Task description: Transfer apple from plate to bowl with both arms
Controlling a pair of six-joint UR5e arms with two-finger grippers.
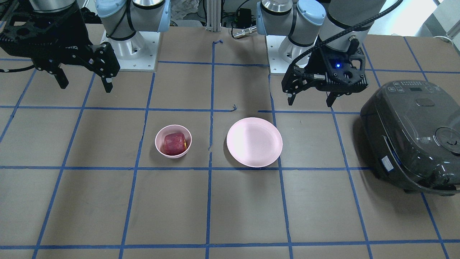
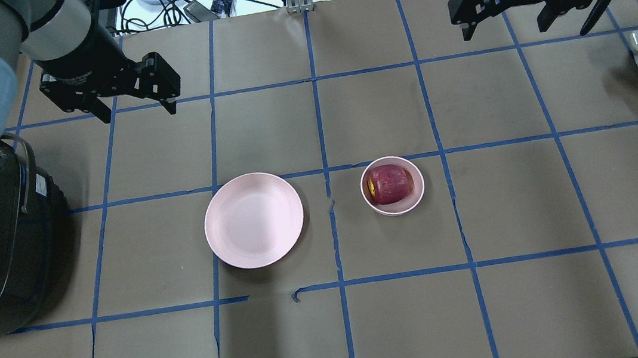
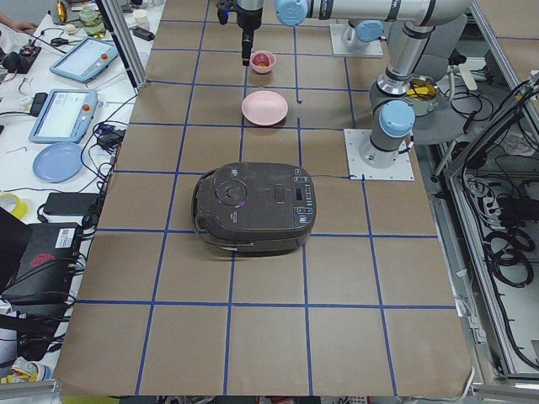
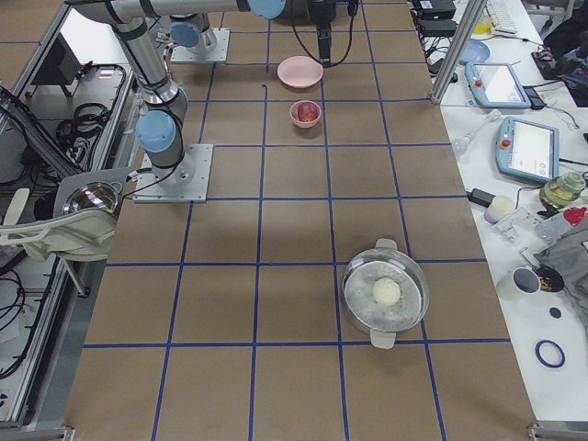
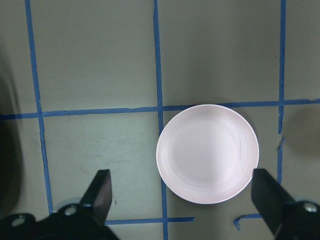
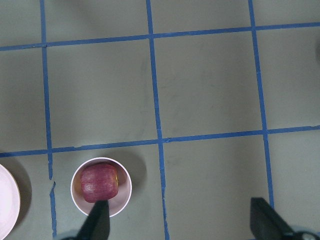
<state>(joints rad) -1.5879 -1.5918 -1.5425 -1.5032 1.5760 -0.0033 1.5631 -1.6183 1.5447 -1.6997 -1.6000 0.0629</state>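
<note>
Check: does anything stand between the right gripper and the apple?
Nothing visible does. The right gripper hangs open above the table, apart from the apple, which already lies in the bowl; the plate holds nothing.

— How's the light?
— Bright, even, from overhead; only soft shadows on the table (image 5: 100,75) ahead of the fingers (image 5: 102,192).
— Focus?
— Sharp, except the fingers themselves, blurred in wrist views.

Dark rice cooker (image 1: 413,136) — steel pot (image 4: 410,309).
</note>
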